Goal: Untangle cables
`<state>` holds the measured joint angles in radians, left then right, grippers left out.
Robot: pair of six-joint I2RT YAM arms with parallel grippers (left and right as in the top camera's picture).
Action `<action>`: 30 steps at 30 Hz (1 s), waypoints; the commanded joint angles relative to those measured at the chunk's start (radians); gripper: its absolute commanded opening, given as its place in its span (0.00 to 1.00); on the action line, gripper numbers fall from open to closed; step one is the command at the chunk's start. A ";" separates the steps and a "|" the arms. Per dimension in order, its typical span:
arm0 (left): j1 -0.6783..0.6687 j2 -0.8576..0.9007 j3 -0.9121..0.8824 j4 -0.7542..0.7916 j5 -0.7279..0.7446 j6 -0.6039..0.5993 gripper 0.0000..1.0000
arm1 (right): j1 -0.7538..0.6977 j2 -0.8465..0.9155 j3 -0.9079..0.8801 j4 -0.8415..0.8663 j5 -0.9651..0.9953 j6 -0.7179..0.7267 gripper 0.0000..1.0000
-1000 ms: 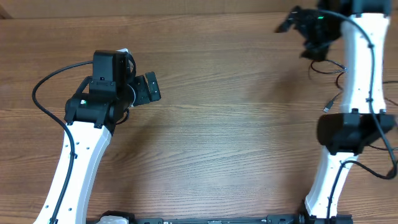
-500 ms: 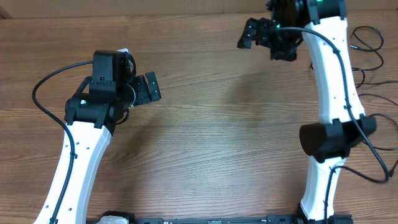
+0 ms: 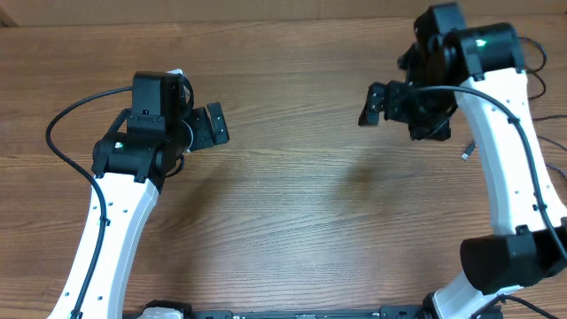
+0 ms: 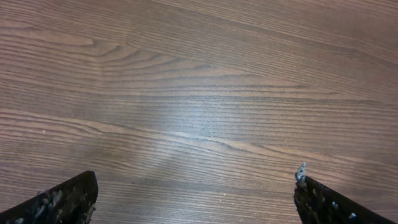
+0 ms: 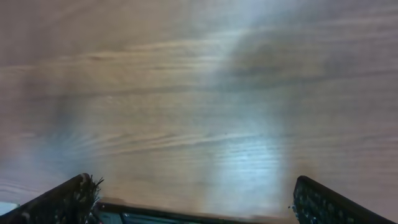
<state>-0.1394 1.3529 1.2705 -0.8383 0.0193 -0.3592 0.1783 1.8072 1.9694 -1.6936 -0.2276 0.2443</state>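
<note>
Cables (image 3: pixel 467 152) clear of wide-open right gripper (image 3: pixel 377 102)

The left gripper (image 3: pixel 205 112) is at nine o'clock on the table (image 3: pixel 292 221); the right gripper (image 3: pixel 385 90) at two; the cables (image 3: pixel 467 153) at three.

You will find no text, brand, number or sign that can be read in any of the three views. A small white patch (image 3: pixel 176 73) at the top edge of the black boxy housing on the left arm (image 3: pixel 155 96) may be a label, but it is too small for you to make out anything on it. The small green light (image 3: pixel 481 42) on the black rounded housing on the right arm (image 3: pixel 456 53) carries no characters.
</note>
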 commanded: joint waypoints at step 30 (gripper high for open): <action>0.002 0.000 0.010 0.004 0.007 0.012 1.00 | 0.001 -0.008 -0.034 0.201 0.010 -0.007 1.00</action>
<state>-0.1394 1.3529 1.2705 -0.8379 0.0196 -0.3592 0.1783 1.8072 1.9369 -1.4963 -0.2272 0.2417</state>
